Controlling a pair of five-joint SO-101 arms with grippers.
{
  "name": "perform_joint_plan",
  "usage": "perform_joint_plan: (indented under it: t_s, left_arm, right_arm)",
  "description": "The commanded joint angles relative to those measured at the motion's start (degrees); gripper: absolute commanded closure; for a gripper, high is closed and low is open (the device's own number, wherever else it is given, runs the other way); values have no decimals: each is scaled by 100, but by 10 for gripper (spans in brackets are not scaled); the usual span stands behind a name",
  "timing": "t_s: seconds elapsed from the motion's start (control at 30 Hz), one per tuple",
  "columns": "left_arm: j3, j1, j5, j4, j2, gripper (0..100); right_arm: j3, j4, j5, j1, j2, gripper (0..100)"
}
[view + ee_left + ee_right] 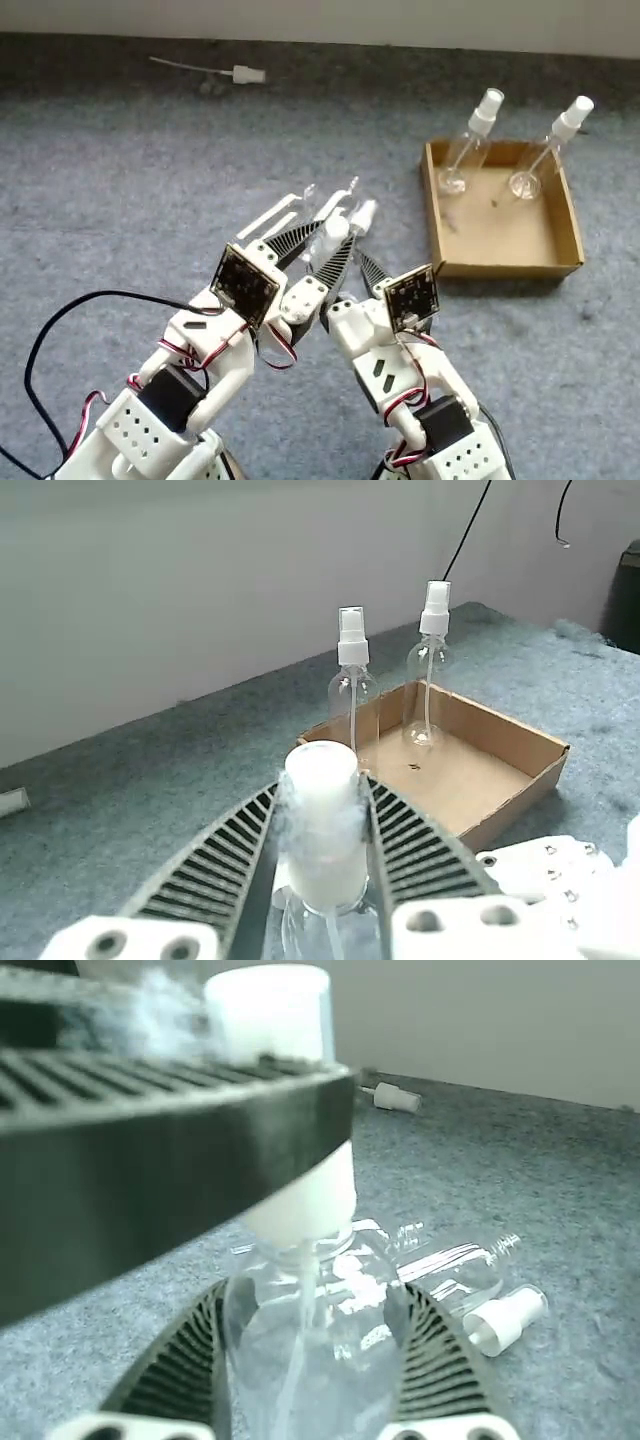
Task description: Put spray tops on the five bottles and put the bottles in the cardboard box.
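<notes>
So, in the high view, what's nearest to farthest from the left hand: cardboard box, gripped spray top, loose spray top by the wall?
1. Gripped spray top, held in the left hand, centre.
2. Cardboard box, off to the right.
3. Loose spray top, far back on the left.

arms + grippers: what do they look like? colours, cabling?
White plastic shells on the left arm and right arm, black servos. The left gripper and right gripper have black ribbed fingers. Black camera boards at wrists; red, white and black leads; a black cable loops by the left arm.
</notes>
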Motion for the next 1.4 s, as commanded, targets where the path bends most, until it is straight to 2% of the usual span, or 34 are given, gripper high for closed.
perform_joint_plan:
  t_s: [0.0, 0.07, 0.23, 0.4, 0.77, 0.93, 1.0, 1.13, 1.23, 1.37]
  left_arm:
    - [-180, 48, -246, 527, -22, 993]
    - [-180, 40, -246, 571, -31, 956]
    - [-154, 13, -158, 580, -31, 790]
    - [-470, 13, 193, 633, -31, 765]
    - [-2149, 13, 202, 2936, -40, 769]
    - [-2308, 4, 211, 4018, -40, 773]
    - [-2308, 4, 211, 4316, -40, 819]
    - [-2185, 4, 211, 4466, -40, 1000]
    - [-1578, 66, 220, 4440, -40, 947]
    - [-769, 75, 220, 3701, -40, 993]
  right_arm:
    - [901, 22, -26, 4, -75, 979]
    - [901, 22, -26, 4, -75, 979]
    - [901, 22, -26, 4, -57, 979]
    - [901, 92, -26, 22, -66, 979]
    - [901, 259, -26, 769, -84, 979]
    - [884, 259, -26, 1095, -84, 979]
    - [752, 259, -53, 1200, -84, 979]
    - [365, 259, -62, 1200, -84, 979]
    - [-13, 259, -62, 1200, -84, 979]
    - [-409, -66, -26, 1200, -40, 979]
